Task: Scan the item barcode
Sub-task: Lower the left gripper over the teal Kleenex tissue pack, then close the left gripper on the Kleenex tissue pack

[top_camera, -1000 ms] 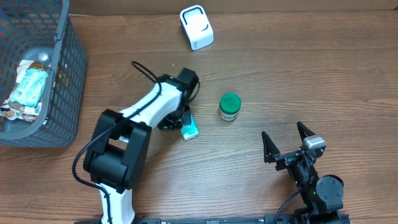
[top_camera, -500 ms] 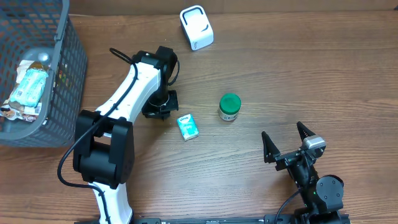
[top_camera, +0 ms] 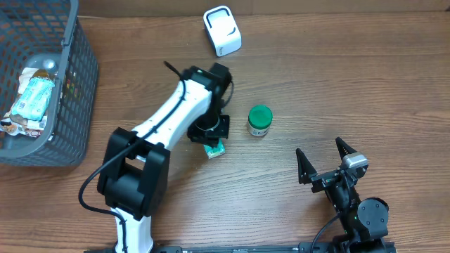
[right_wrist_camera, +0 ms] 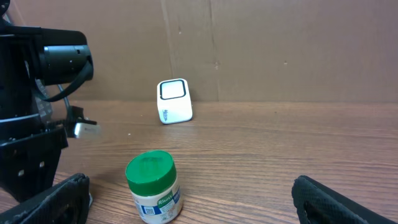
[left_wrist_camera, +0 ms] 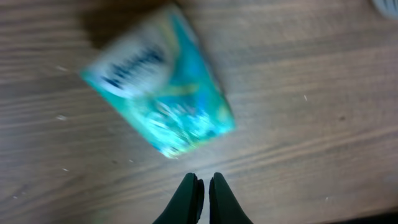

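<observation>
My left gripper, shut and empty, hovers with the packet just ahead, my right gripper gapes empty; grasping and presenting to the scanner apparently remain.

Teal packet with a white label patch, jar with green lid and white body, white scanner with a dark-outlined face, and dark grey mesh basket at far left, on a brown wood-grain table.
</observation>
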Motion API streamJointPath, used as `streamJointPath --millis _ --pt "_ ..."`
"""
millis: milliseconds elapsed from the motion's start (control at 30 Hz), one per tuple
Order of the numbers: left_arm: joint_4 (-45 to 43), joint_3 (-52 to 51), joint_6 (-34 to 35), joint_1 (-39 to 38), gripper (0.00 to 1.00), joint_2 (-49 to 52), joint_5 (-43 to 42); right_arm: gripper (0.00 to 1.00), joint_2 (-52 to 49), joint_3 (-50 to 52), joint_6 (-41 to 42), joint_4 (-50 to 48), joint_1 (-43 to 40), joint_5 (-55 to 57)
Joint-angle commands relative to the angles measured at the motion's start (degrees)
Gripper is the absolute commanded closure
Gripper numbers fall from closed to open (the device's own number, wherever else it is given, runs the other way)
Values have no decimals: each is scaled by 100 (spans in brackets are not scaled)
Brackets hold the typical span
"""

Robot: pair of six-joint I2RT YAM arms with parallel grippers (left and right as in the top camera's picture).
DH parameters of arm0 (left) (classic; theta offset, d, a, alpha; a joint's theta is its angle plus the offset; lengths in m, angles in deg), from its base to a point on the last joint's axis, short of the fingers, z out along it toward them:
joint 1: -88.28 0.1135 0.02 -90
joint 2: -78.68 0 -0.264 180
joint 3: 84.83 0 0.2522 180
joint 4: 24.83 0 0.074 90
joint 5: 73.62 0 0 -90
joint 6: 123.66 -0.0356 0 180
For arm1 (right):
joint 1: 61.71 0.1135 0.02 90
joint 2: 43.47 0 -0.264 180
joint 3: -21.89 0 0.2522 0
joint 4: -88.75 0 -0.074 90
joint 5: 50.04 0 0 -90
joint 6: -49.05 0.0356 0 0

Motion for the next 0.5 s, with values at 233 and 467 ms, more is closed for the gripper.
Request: streamJointPath --millis 233,467 --pt "-393 -400 315 -586 96 -15 437 0 46 59 -28 -22 28 39" --pt "-485 -481 313 -605 96 -13 1021 0 46 59 -26 -22 28 39"
